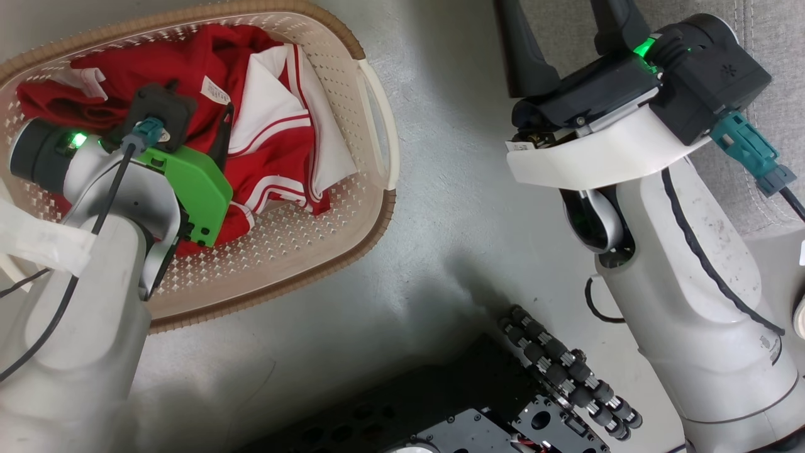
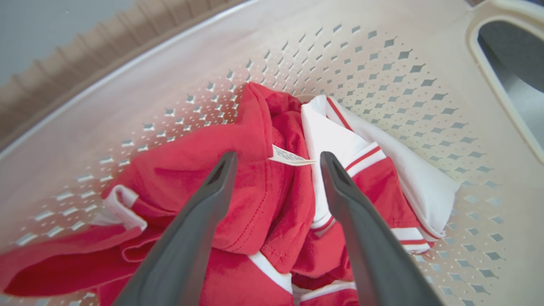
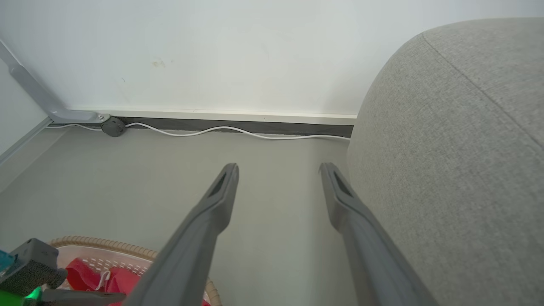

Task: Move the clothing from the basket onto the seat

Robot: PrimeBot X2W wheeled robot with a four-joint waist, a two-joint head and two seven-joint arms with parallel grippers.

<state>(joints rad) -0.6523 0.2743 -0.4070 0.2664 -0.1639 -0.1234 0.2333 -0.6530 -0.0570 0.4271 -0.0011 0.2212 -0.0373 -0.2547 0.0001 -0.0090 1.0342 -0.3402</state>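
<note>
The clothing (image 1: 251, 119), red with white panels and stripe trim, lies bunched in the cream perforated basket (image 1: 377, 126) on the floor at the upper left. My left gripper (image 2: 278, 161) reaches down into the basket and stands open. Its fingers straddle a red fold with a small white label, just above the clothing (image 2: 255, 191), gripping nothing. My right gripper (image 3: 278, 170) hangs open and empty over the floor, close beside the rounded grey seat (image 3: 459, 148). In the head view the seat (image 1: 773, 38) fills the top right corner.
The basket's brown rim (image 3: 106, 244) shows at the lower left of the right wrist view. A white cable (image 3: 221, 129) runs along the skirting at the wall. My dark base with roller wheels (image 1: 566, 371) sits at the bottom. Grey floor separates basket and seat.
</note>
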